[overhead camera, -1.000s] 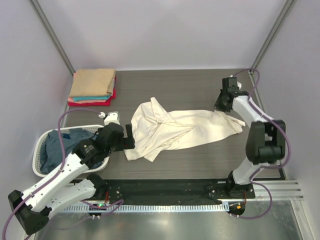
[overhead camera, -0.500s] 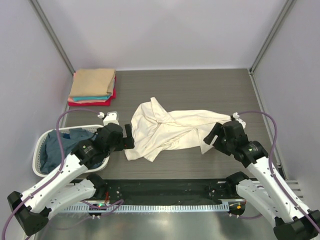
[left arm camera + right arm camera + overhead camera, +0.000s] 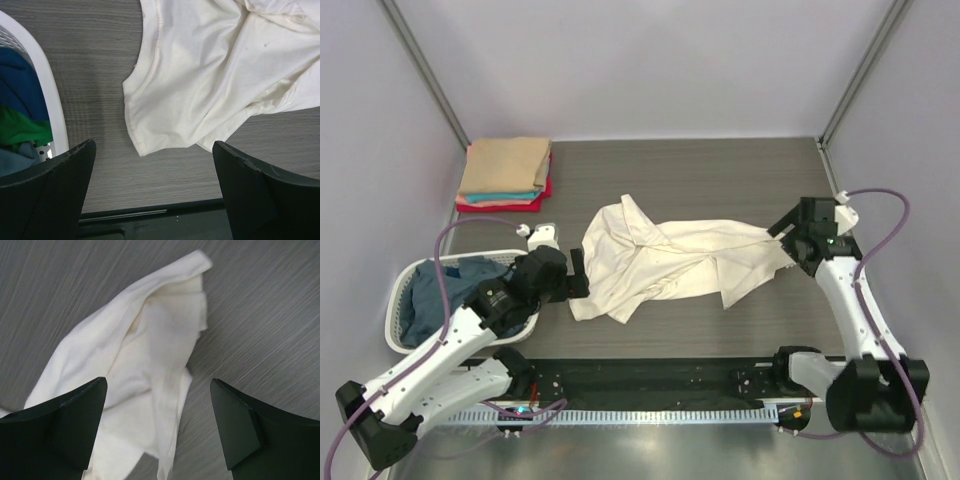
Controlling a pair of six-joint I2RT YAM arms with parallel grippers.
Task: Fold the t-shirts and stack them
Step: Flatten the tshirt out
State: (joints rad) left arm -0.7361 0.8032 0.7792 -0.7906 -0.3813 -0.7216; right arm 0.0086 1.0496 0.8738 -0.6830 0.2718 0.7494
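Note:
A large cream-white t-shirt point(image 3: 665, 262) lies crumpled across the middle of the table. My left gripper point(image 3: 582, 275) is open just left of its near-left corner; in the left wrist view the hem point(image 3: 150, 135) lies ahead of the open gripper point(image 3: 155, 192), apart from it. My right gripper point(image 3: 786, 240) is open at the shirt's right end, and the cloth point(image 3: 145, 365) lies loose below the open gripper point(image 3: 157, 427). A folded stack point(image 3: 505, 172) with tan on top of teal and red sits at the back left.
A white slatted laundry basket point(image 3: 395, 330) stands at the near left, holding dusty-blue cloth point(image 3: 430, 295); blue point(image 3: 17, 85) and green point(image 3: 25, 127) cloth show in it in the left wrist view. Metal frame posts rise at both back corners.
The right gripper opened and let go of the shirt's right end, swung toward the near edge, then came back to that end. The end now lies bunched further left. Left arm unmoved.

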